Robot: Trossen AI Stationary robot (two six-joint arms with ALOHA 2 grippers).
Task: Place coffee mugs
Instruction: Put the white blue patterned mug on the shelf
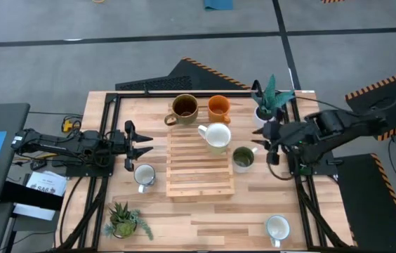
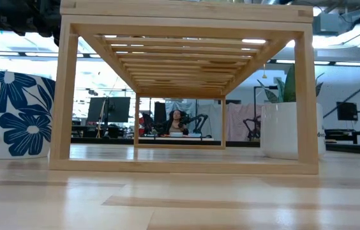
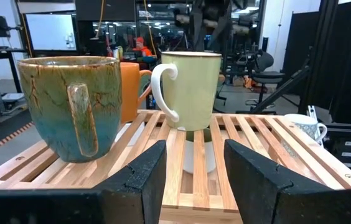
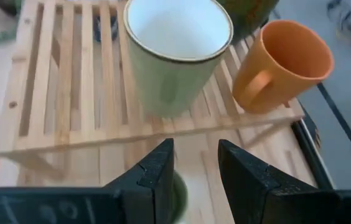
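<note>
Wooden table [image 1: 205,218]: light plank top carrying every item listed below.

Slatted wooden rack [image 1: 199,165]: stood at the table's centre, open underneath; three mugs rested on its far end.

Left gripper [image 1: 142,145]: lay level with the table at the rack's left edge, fingers [image 3: 139,180] partly open, nothing between them, pointed across the slats.

Right gripper [image 1: 262,140]: sat at the rack's right side, just beside the olive green mug, fingers [image 4: 155,168] parted, holding nothing.

Potted plant in a white pot [image 1: 268,102]: stood at the far right corner, behind the right gripper.

Small spiky plant [image 1: 123,220]: stood at the near left corner.

Brown mug [image 1: 184,107]: upright on the rack's far left corner, glazed brown and teal, handle toward the left arm.

Orange mug [image 1: 218,107]: upright on the rack's far edge, just beside the brown mug.

Pale cream mug [image 1: 216,135]: upright on the rack, nearer than the orange mug, toward the right edge.

Olive green mug [image 1: 243,158]: on the tabletop, just off the rack's right side.

White mug with blue flower print [image 1: 143,176]: on the tabletop, left of the rack, near the left gripper.

White mug [image 1: 277,228]: on the tabletop at the near right, well apart from the rack.
</note>
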